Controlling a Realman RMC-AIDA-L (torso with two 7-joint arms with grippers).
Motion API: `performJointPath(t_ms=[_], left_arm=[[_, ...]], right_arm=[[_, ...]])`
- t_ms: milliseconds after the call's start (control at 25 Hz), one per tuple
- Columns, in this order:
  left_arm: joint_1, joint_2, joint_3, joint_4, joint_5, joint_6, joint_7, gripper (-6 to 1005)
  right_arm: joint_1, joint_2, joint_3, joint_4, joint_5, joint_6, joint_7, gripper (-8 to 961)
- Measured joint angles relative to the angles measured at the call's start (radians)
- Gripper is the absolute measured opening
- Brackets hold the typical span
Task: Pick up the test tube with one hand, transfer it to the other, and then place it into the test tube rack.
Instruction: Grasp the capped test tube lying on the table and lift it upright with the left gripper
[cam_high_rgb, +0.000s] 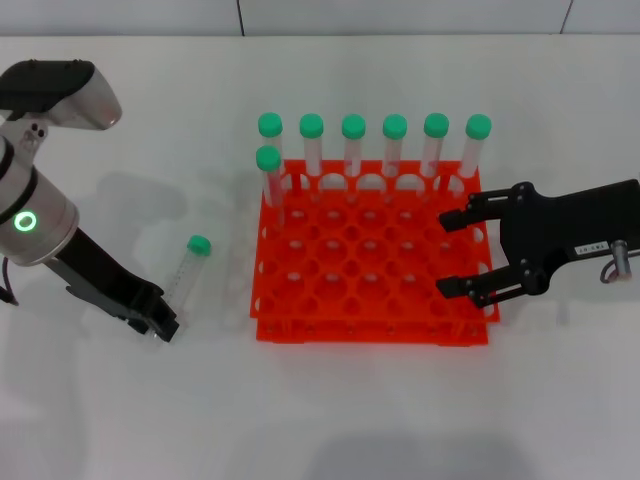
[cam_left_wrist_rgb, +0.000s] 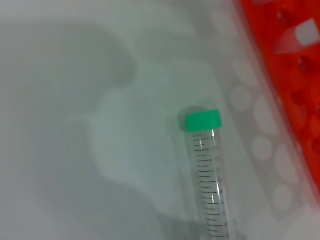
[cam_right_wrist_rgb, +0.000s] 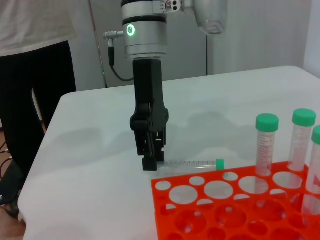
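Test tube (cam_high_rgb: 186, 268), slim, clear, printed with graduation marks and green-capped, lies flat on the white desk (cam_high_rgb: 120, 420), its bottom end between my left claw's (cam_high_rgb: 165, 327) fingers; whether they pinch it I cannot tell. Rightward stands the orange-red rack (cam_high_rgb: 370, 290), my right claw (cam_high_rgb: 460, 254) spread above its edge.

We see a white table (cam_high_rgb: 330, 410) carrying everything; on it lies a single test tube (cam_high_rgb: 186, 268), flat on its side, green cap pointing away from the robot, to the left of the rack and a little apart from it; the left pincer (cam_high_rgb: 162, 325) sits down at the tube's bottom end; the orange-red test tube rack (cam_high_rgb: 370, 262) stands on the table near its middle; soft shadows fall on the table surface beside the tube and the rack; beyond the table's far edge we see a wall.
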Motion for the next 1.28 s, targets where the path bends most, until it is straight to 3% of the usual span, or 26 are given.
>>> performJointPath(t_ms=[360,800,880,1280], left_arm=[[-0.002,0.003,0.01,-0.013,0.006,-0.022,-0.024,325],[-0.004,0.0,0.012,-0.026,0.013,-0.048,-0.04,318],[-0.004,-0.001,0.013,-0.025,0.02,-0.053,-0.042,237],[0.013,-0.001,0.003,0.036,0.001,-0.068,-0.04,204]], right_arm=[[0.013,0.001,-0.001,-0.001,0.0,-0.003,-0.01,797],[0.024,0.001,-0.002,-0.001,0.0,-0.012,-0.013,796],[0.024,0.0,-0.002,-0.001,0.0,-0.013,-0.014,796],[0.021,-0.005,-0.001,-0.001,0.001,-0.021,-0.015,795]])
